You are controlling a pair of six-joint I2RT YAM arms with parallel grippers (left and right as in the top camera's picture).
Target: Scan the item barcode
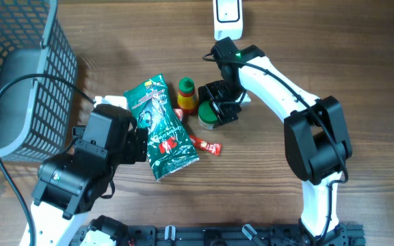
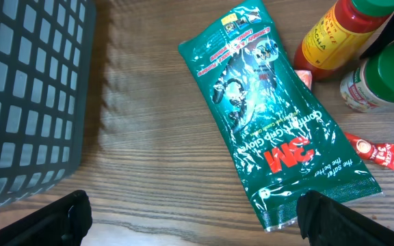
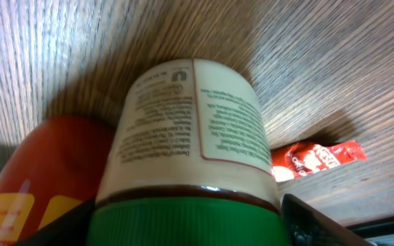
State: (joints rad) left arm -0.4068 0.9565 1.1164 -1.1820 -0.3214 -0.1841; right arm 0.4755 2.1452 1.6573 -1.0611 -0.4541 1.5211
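- The right claw (image 1: pixel 215 113) is closing on the round white jar with a green lid and a printed paper label (image 3: pixel 190 130). One dark finger is at each side of the lid.
- The jar stands upright on the brown wooden table (image 1: pixel 361 61), directly between that claw's fingers.
- To the claw's left, touching the jar or just beside it, stands a red plastic sauce bottle with a green cap and yellow label (image 1: pixel 187 96).
- On the table past the jar, to the claw's right in its own view, lies a small flat red sachet (image 3: pixel 320 158).
- A white plastic device (image 1: pixel 228 17) sits at the far table edge, well beyond the right claw.
- The left claw (image 2: pixel 197 222) has its fingers spread wide apart, with nothing between them.
- It hangs over the near end of a glossy green foil packet with red lettering (image 2: pixel 265 116), which lies flat and slanted on the table.
- To the left claw's left stands a grey plastic mesh basket (image 2: pixel 26 89).
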